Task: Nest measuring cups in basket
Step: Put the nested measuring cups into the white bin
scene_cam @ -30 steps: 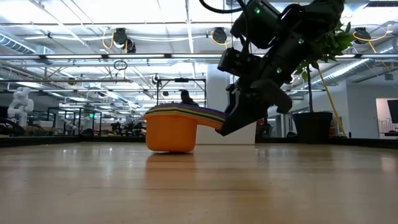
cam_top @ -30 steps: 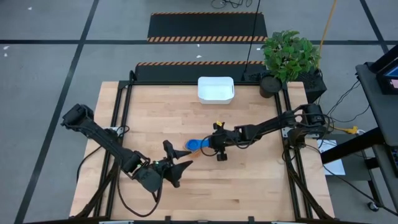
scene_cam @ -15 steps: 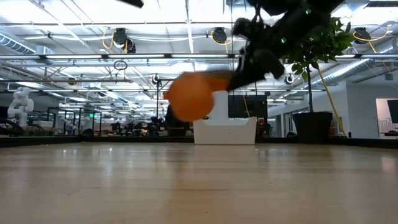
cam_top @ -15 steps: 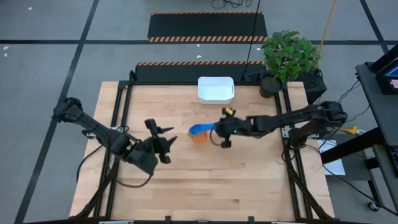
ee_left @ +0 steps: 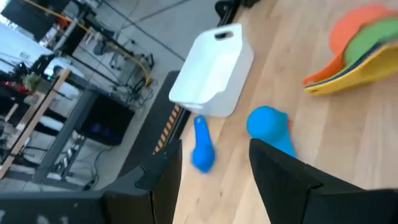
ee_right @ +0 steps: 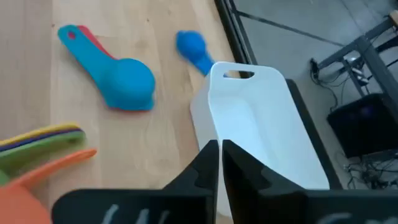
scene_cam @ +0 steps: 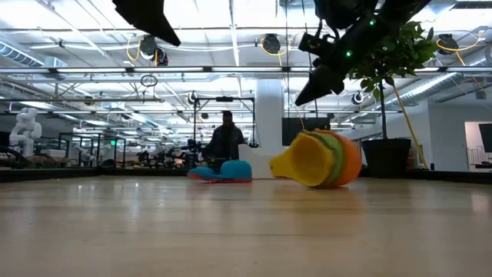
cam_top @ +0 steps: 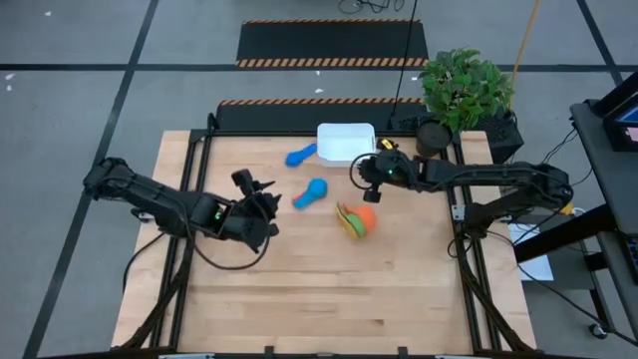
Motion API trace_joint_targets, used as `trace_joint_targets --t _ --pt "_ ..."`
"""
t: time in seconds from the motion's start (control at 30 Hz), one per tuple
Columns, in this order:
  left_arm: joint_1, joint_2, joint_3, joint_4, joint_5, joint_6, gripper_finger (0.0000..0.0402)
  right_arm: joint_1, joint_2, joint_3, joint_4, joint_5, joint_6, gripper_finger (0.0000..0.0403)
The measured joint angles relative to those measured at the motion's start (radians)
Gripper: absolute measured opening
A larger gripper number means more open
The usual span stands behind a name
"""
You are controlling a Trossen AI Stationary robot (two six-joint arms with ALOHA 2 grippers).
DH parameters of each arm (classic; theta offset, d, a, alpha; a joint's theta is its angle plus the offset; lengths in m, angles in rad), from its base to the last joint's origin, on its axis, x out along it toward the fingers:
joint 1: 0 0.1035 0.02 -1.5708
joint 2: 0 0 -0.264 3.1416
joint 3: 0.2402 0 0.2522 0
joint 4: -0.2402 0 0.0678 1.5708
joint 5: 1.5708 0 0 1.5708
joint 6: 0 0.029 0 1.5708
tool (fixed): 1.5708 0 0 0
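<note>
With the right gripper hanging clenched and empty beside the basket at upper centre and the left gripper spread, the scattered measuring cups are best being regathered squarely by their handles.

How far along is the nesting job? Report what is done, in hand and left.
Done: little. The basket is empty, though an orange, green and yellow stack lies nested on its side on the table. In hand: nothing. The right gripper is shut and empty beside the basket; the left gripper is open near the light blue cup. Left: gather that cup and the dark blue cup, nest all, put them in the basket.
</note>
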Motion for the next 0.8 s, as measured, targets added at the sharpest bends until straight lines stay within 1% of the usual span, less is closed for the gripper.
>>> trace_joint_targets --t 0.2,0.4,0.6,0.8 --pt "0.036 0.000 0.000 -0.020 0.003 -0.005 0.0191 0.032 -0.013 -0.003 0.034 -0.004 0.059 0.0007" --pt "0.056 0.000 0.000 -0.019 0.032 -0.032 0.0191 0.089 -0.013 -0.003 0.061 -0.005 0.054 0.0001" --pt "0.057 0.000 0.000 0.028 0.038 -0.036 0.0191 0.160 -0.012 -0.003 0.058 -0.004 0.097 0.0000" --pt "0.057 0.001 -0.001 0.069 0.152 -0.097 0.0191 0.215 -0.012 -0.003 -0.019 -0.004 0.187 0.0000"
